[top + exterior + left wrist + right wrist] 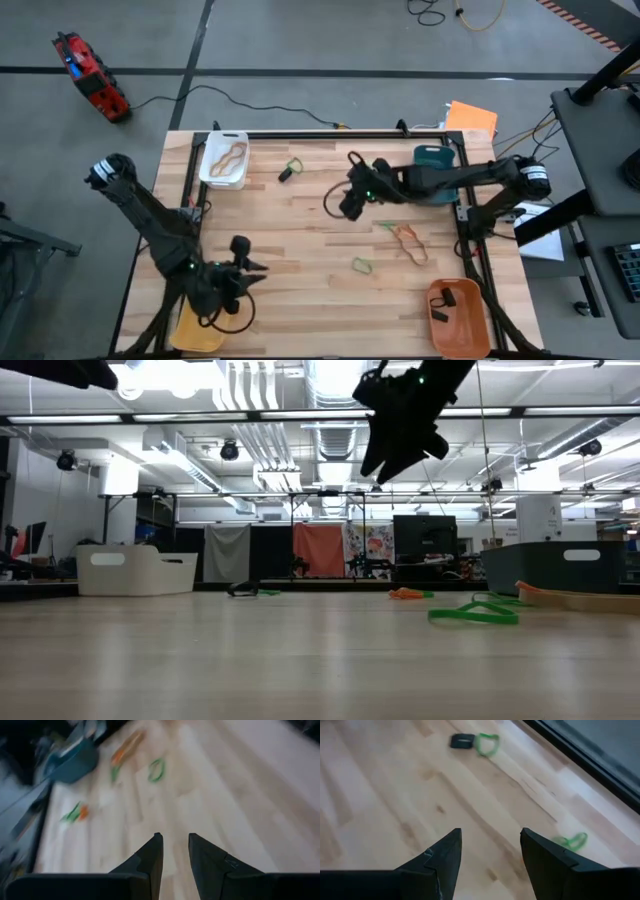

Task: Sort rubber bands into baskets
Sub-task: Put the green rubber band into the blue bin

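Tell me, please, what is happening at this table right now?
Two robot arms are sorting rubber bands into baskets. The right hand hangs open and empty above mid-table. The left hand waits open by the yellow basket. Tan bands lie in the white basket; green bands and an orange band remain loose.

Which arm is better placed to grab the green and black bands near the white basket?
The right. Its open gripper hangs over mid-table, near the green band and black band beside the white basket. The left gripper waits farther off, near the front edge.
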Tool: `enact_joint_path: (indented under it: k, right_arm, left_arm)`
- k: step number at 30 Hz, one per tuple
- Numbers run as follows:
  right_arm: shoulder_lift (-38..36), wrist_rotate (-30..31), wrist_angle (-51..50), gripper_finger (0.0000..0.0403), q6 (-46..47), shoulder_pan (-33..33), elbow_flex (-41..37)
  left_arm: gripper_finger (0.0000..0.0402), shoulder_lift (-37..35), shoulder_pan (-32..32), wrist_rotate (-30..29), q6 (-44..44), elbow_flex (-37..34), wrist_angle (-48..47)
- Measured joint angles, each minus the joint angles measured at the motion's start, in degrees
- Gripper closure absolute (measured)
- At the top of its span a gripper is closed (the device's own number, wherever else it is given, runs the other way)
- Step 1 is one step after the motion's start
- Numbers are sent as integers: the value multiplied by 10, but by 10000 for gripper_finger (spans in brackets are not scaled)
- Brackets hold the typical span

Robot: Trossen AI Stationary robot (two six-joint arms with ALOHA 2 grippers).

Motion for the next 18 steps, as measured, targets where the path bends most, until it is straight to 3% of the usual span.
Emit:
enact_joint_path:
  k: [3,6,18]
  right_arm:
    - [0,-23,-29,211,13,-37,6]
    - [0,-40,-62,211,19,-71,10]
    - [12,-70,-126,211,8,-165,10]
  left_arm:
    - [325,-30,31,44,87,-53,119]
    - [325,-61,62,47,138,-94,189]
    - [325,-149,141,44,206,-126,216]
